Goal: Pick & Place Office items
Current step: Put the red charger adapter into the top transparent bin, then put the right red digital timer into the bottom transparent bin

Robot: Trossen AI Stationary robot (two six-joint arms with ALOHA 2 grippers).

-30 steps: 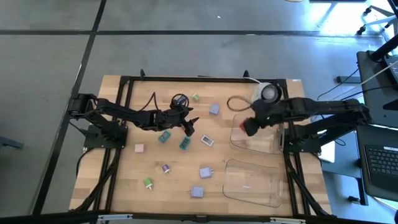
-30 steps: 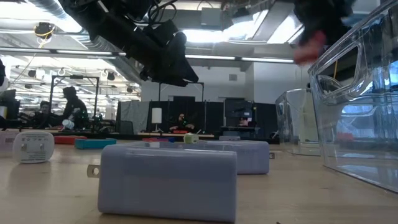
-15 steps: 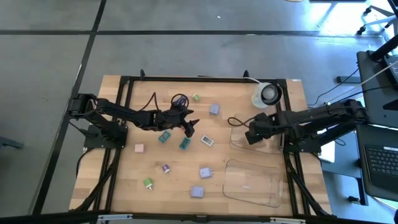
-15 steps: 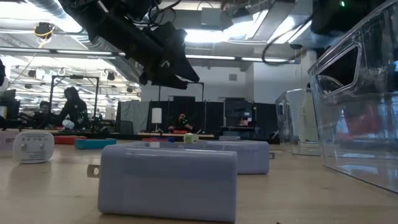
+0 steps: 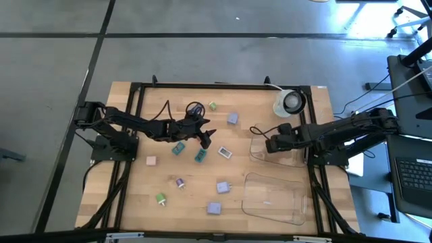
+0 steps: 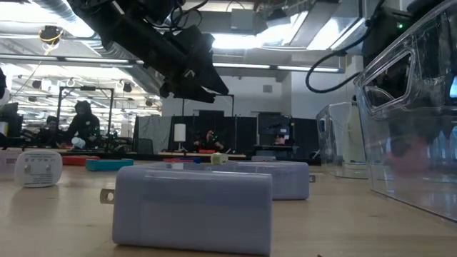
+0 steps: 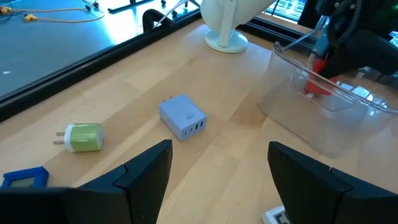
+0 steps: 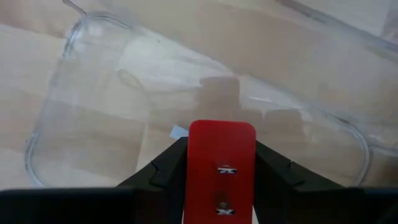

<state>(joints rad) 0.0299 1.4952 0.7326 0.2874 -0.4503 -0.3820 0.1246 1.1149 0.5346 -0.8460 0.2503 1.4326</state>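
A red piece is clamped between the right gripper's fingers above a clear tray on the counter.

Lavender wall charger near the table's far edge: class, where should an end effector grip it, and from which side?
Judging by its pose, the lavender blocky wall charger lies flat with nothing close by: grip its two long flat sides from above, avoiding the end with metal prongs.
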